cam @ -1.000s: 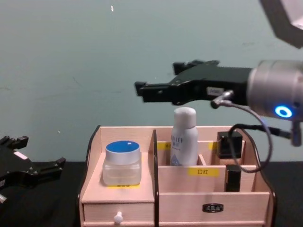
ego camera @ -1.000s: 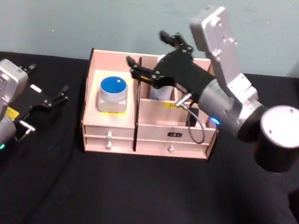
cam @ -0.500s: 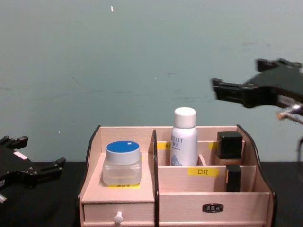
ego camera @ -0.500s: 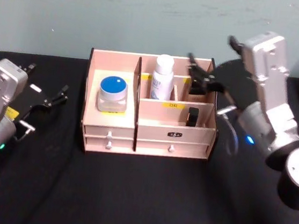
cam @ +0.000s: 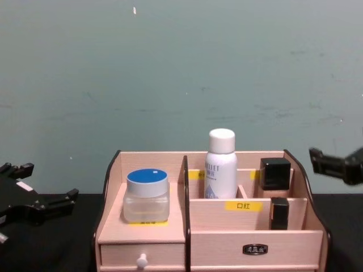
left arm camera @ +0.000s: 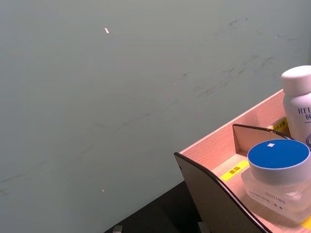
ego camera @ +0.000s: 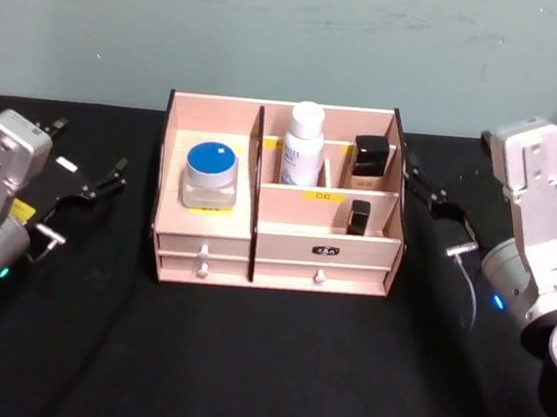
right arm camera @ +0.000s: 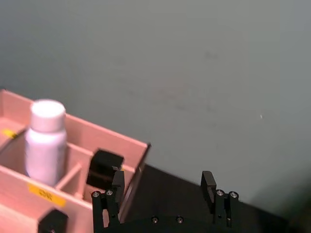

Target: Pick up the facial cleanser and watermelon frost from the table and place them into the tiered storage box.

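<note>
Facial cleanser (ego camera: 304, 143), white and round-capped, and blue-lidded watermelon frost (ego camera: 210, 174) stand in the tiered storage box (ego camera: 274, 243) I see left of my right gripper (ego camera: 424, 189), fingers apart and empty; left gripper (ego camera: 89, 179) likewise spread.

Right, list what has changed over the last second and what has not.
The right gripper, open and empty, has pulled back from above the facial cleanser to the right side of the tiered storage box. Nothing was grasped or released in that time. The facial cleanser stays upright in its back compartment, the watermelon frost on the left shelf, and the left gripper parked open at the left.
</note>
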Robot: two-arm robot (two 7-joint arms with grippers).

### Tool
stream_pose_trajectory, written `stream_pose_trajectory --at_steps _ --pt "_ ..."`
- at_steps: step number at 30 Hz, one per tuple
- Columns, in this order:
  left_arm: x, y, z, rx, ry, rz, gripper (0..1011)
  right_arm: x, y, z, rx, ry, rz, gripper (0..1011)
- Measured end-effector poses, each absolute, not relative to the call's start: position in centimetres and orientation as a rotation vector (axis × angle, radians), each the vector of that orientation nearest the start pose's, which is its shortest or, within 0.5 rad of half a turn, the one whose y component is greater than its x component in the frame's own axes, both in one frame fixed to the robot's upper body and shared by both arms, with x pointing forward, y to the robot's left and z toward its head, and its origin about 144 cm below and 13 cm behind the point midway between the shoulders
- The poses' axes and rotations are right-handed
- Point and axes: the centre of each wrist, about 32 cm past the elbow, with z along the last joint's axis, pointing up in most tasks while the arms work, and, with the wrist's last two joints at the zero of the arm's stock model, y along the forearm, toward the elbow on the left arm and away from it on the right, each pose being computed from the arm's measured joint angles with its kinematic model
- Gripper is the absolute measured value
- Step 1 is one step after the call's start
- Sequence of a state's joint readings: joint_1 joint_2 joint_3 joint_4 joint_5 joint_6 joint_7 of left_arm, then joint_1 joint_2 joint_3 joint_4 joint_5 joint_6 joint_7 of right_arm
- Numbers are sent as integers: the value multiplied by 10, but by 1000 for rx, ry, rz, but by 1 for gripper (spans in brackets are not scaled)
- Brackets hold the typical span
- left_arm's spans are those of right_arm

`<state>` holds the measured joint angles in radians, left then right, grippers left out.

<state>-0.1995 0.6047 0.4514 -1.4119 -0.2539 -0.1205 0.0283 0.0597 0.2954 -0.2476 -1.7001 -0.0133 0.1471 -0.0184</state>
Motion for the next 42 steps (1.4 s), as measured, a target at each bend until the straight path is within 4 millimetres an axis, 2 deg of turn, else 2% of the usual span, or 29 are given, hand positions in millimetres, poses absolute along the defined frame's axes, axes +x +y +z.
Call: stream_pose_trajectory --at_steps 9,42 --pt "489 310 1140 304 -285 1248 1001 465 -230 1166 -303 -210 -1369 1002" --pt "489 310 1140 305 -285 1248 1001 465 -230 1169 -296 -216 -1368 1002"
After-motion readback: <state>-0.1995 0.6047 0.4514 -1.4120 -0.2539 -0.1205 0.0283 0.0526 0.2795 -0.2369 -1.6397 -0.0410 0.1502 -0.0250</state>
